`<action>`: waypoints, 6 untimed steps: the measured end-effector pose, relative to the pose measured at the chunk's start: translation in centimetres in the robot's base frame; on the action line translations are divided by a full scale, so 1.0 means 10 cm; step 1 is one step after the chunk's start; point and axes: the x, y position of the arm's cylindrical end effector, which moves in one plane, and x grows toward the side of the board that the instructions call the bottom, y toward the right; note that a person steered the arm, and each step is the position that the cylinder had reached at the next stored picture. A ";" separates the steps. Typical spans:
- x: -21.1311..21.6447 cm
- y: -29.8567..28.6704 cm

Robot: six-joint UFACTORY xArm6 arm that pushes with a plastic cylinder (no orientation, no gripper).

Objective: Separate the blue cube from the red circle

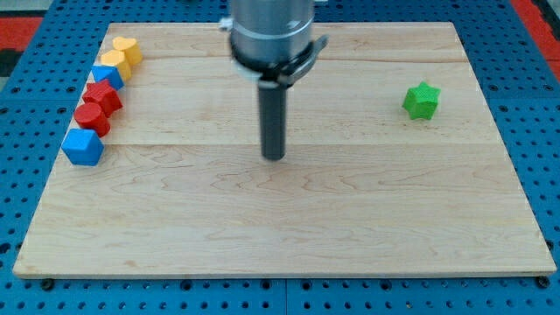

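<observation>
You are looking at my tip [274, 157] sitting near the middle of the wooden board [289, 227], well apart from every block. I carry no claw, only the rod. The blue cube [83, 147] is lying at the view's left edge, touching the red circle [91, 118] just above it. A green star [421, 101] is resting far to the view's right. No writing is showing anywhere.

board [350, 219]: pale wood, smooth matt | rod [274, 122]: dark, matt | collar [271, 31]: grey metal
</observation>
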 end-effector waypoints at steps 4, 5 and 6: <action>0.30 -2.71; 0.19 -2.74; 0.04 -2.75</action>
